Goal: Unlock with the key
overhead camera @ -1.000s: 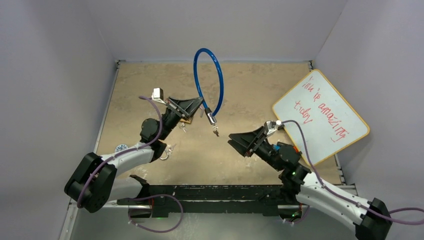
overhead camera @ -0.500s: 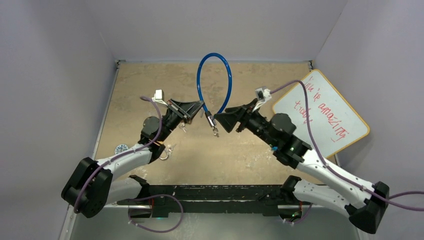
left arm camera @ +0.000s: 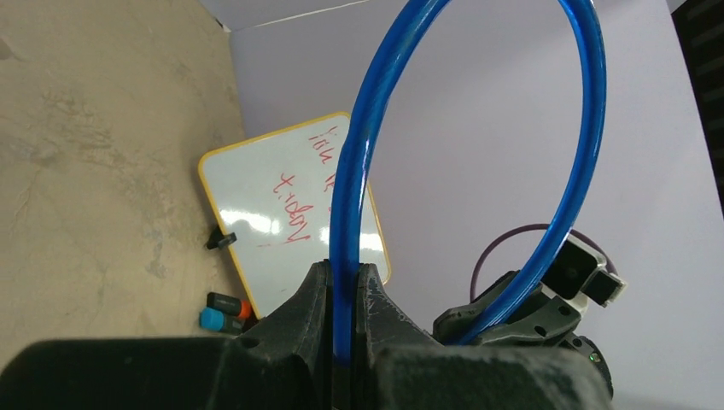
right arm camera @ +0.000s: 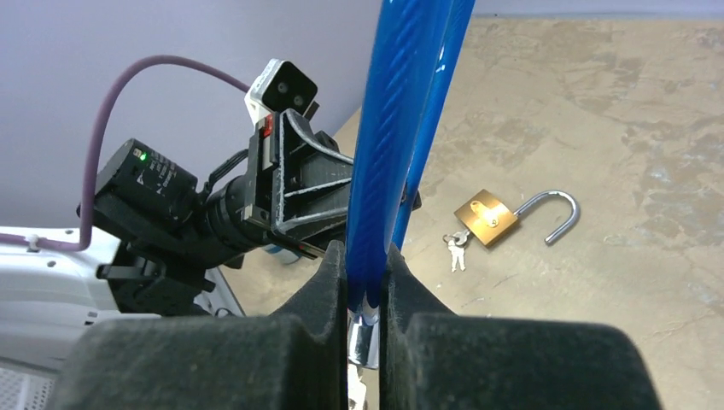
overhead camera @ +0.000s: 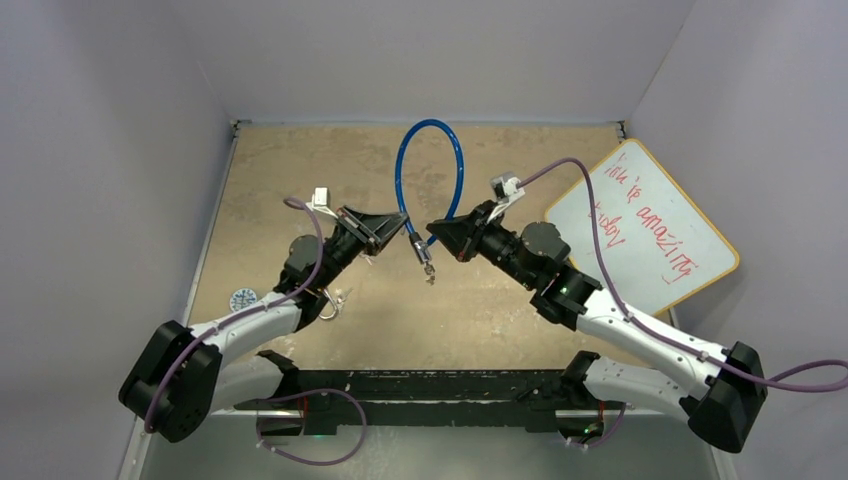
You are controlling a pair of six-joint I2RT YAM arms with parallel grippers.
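Note:
A blue cable lock [overhead camera: 430, 124] stands as a loop above the table. My left gripper [overhead camera: 403, 222] is shut on its left leg; the left wrist view shows the blue cable [left arm camera: 359, 171] pinched between the fingers [left arm camera: 312, 295]. My right gripper [overhead camera: 432, 232] is shut on the right leg, just above the lock's metal end [right arm camera: 363, 333]. That metal end [overhead camera: 422, 250] hangs between the two grippers, with a small key [overhead camera: 429, 270] dangling below it. The cable [right arm camera: 397, 128] rises straight up out of the right jaws.
A brass padlock [right arm camera: 485, 215] with its shackle swung open lies on the tan table, small keys [right arm camera: 455, 248] beside it. A whiteboard [overhead camera: 640, 230] with red writing leans at the right, markers [left arm camera: 224, 312] at its foot. A round sticker [overhead camera: 241, 297] lies at the left.
My right arm swung in from the right and up to the cable, then its jaws shut on the cable's right leg. The left gripper kept its hold, sinking slightly.

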